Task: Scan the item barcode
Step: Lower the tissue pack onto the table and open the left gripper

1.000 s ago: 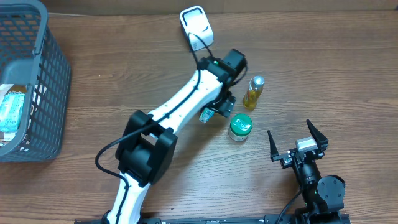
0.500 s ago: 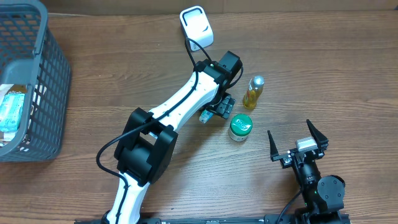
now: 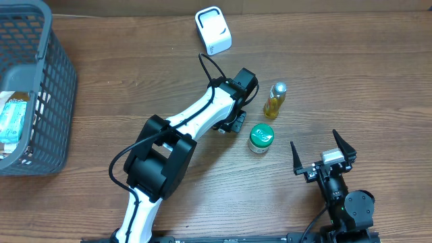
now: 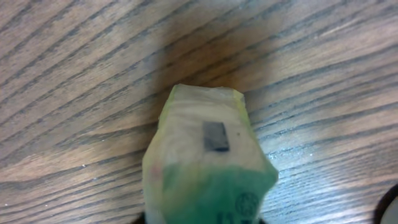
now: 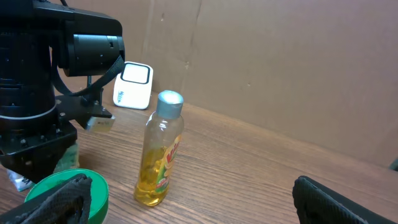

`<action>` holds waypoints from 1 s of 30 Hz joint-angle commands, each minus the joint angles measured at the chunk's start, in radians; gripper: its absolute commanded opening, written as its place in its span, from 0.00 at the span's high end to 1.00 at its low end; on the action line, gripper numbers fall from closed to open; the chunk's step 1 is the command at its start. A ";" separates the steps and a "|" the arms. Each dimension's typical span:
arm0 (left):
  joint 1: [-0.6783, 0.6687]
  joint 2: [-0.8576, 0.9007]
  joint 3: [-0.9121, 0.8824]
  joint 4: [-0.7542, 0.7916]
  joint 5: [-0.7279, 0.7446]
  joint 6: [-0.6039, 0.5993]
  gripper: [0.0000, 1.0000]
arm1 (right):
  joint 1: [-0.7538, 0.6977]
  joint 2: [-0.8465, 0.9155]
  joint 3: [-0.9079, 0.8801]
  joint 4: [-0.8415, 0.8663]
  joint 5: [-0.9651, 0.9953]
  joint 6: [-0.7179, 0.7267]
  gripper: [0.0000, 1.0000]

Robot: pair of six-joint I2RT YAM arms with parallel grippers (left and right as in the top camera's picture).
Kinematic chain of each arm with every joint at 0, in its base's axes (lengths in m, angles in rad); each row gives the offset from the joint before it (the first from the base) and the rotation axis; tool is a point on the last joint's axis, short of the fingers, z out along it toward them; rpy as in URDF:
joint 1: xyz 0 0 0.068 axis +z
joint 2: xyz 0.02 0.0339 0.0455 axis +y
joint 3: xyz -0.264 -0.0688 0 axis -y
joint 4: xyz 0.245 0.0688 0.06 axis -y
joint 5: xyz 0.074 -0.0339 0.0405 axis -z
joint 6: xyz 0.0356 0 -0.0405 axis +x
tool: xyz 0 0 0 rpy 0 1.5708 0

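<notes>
**Overhead**
- The left arm point(image 3: 196, 115) extends up and to the right across the wooden table point(image 3: 121, 67) to mid-frame.
- The left gripper point(image 3: 228, 125) points down beneath the wrist. It is mostly hidden by the wrist, so the jaw spacing cannot be read here.
- The green-lidded jar point(image 3: 260, 138) sits just right of that gripper, not touching it.
- The bottle of yellow liquid point(image 3: 275, 100), with a silver cap, is above the jar in the frame.
- The white scanner point(image 3: 213, 30) is at top centre, well apart from the left gripper.
- The grey basket point(image 3: 57, 74) is at upper left, with a pale packaged item point(image 3: 10, 121) inside near the frame's left edge.
- The right gripper point(image 3: 321, 155) is at lower right with its jaws spread wide over the wood.

**Left wrist**
- The packet point(image 4: 205, 168) fills the lower centre of the frame. Its top is pale yellow and crumpled, with a small dark rectangle on it, and its lower part is green with print.
- The packet is blurred and nearer the lens than the wood grain behind it.
- It rises from the bottom edge of the frame. No finger is clearly in frame, so it cannot be told whether the packet is pinched.

**Right wrist**
- The gripper's own dark fingers point(image 5: 59, 199) sit in the two lower corners, far apart.
- The bottle stands upright at centre-left, and the jar's lid is at lower left.
- The left arm's black wrist is at the left edge.
- The scanner is behind it, at upper left, in front of a cardboard wall point(image 5: 280, 62)
</notes>
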 commanded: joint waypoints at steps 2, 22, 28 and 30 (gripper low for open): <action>-0.007 -0.020 -0.002 0.005 0.026 -0.015 0.53 | 0.004 -0.007 -0.011 0.002 0.002 0.004 0.00; -0.007 -0.020 -0.002 0.020 0.215 -0.177 0.78 | 0.004 -0.007 -0.011 0.002 0.002 0.004 0.00; -0.007 -0.020 -0.002 -0.010 0.212 -0.184 0.76 | 0.004 -0.007 -0.011 0.002 0.002 0.004 0.00; -0.007 -0.020 -0.002 -0.012 0.208 -0.183 0.70 | 0.004 -0.007 -0.011 0.002 0.002 0.004 0.00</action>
